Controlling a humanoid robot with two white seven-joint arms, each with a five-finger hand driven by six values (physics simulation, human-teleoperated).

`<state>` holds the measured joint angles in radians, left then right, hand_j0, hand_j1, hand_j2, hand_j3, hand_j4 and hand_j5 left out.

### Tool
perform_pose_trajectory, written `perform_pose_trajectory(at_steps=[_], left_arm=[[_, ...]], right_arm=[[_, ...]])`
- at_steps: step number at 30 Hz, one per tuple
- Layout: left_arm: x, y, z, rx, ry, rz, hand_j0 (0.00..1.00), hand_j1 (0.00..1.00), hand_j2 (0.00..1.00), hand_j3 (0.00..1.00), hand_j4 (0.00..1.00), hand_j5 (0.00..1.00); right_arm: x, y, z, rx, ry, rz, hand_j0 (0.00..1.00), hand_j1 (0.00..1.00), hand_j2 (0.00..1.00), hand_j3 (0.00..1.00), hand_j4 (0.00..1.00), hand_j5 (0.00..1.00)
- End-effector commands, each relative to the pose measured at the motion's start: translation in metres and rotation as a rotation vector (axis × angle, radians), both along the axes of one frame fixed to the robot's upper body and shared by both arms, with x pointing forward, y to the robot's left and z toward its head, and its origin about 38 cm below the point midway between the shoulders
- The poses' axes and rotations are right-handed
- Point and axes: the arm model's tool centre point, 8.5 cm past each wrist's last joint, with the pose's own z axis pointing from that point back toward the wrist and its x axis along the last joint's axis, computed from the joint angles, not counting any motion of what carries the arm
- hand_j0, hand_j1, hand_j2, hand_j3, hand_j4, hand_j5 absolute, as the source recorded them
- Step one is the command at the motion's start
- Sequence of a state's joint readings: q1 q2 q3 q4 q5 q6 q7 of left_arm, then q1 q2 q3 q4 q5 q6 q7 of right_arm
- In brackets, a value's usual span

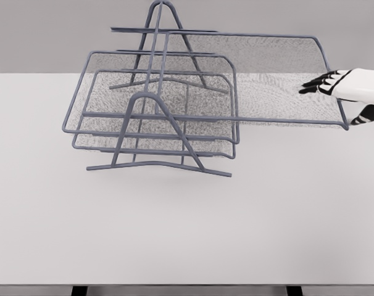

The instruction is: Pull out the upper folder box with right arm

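upper mesh tray (261, 92): slid far out right of grey wire rack (156, 132), rounded-rod rim, fine mesh floor | right hand (341, 92): white shell, black fingers, clamped over tray's right rim | lower trays (156, 123): seated in rack | matte white table (187, 234)

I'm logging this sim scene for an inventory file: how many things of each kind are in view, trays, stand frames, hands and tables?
Mesh trays: 3, the upper tray slid out to the right, the middle tray and lower tray in the rack
A-shaped stand frames: 2, the front frame and back frame
Robot hands: 1, the right hand at the upper tray's right end
Tables: 1, the white table
Total: 7
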<state>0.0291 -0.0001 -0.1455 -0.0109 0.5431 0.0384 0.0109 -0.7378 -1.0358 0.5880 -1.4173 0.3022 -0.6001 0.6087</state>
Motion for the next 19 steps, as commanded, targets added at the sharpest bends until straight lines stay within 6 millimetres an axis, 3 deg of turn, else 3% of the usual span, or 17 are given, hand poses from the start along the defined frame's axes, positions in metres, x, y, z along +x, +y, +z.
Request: perform_pose_trajectory(at_steps=[1,7,8,10,13,15,18,19], left_arm=[[0.000,0.000,0.000,0.000,0.000,0.000,1.00,1.00,1.00,1.00,1.00,1.00],[0.000,0.000,0.000,0.001,0.000,0.003,1.00,1.00,1.00,1.00,1.00,1.00],[-0.001,0.000,0.000,0.000,0.001,0.003,1.00,1.00,1.00,1.00,1.00,1.00],[-0.001,0.000,0.000,0.000,0.001,0.003,1.00,1.00,1.00,1.00,1.00,1.00],[0.000,0.000,0.000,0.000,0.000,0.004,1.00,1.00,1.00,1.00,1.00,1.00],[0.001,0.000,0.000,0.000,-0.003,0.004,1.00,1.00,1.00,1.00,1.00,1.00],[0.000,0.000,0.000,0.002,-0.001,0.007,1.00,1.00,1.00,1.00,1.00,1.00],[0.000,0.000,0.000,0.002,-0.001,0.007,1.00,1.00,1.00,1.00,1.00,1.00]], right_arm=[[-0.001,-0.020,0.014,-0.083,-0.049,-0.044,1.00,1.00,1.00,1.00,1.00,1.00],[-0.008,-0.032,0.052,0.092,-0.114,-0.063,1.00,1.00,1.00,1.00,1.00,1.00],[-0.011,-0.019,0.050,0.092,-0.115,-0.024,1.00,1.00,1.00,1.00,1.00,1.00],[-0.028,0.006,0.077,0.169,-0.138,0.084,1.00,1.00,1.00,1.00,1.00,1.00],[-0.046,0.042,0.095,0.211,-0.157,0.218,1.00,1.00,1.00,1.00,1.00,1.00],[-0.040,0.066,0.066,0.244,-0.087,0.269,1.00,1.00,1.00,1.00,1.00,1.00],[-0.038,0.089,0.039,0.268,-0.020,0.316,1.00,1.00,1.00,1.00,1.00,1.00],[-0.037,0.090,0.041,0.271,-0.025,0.319,1.00,1.00,1.00,1.00,1.00,1.00]])
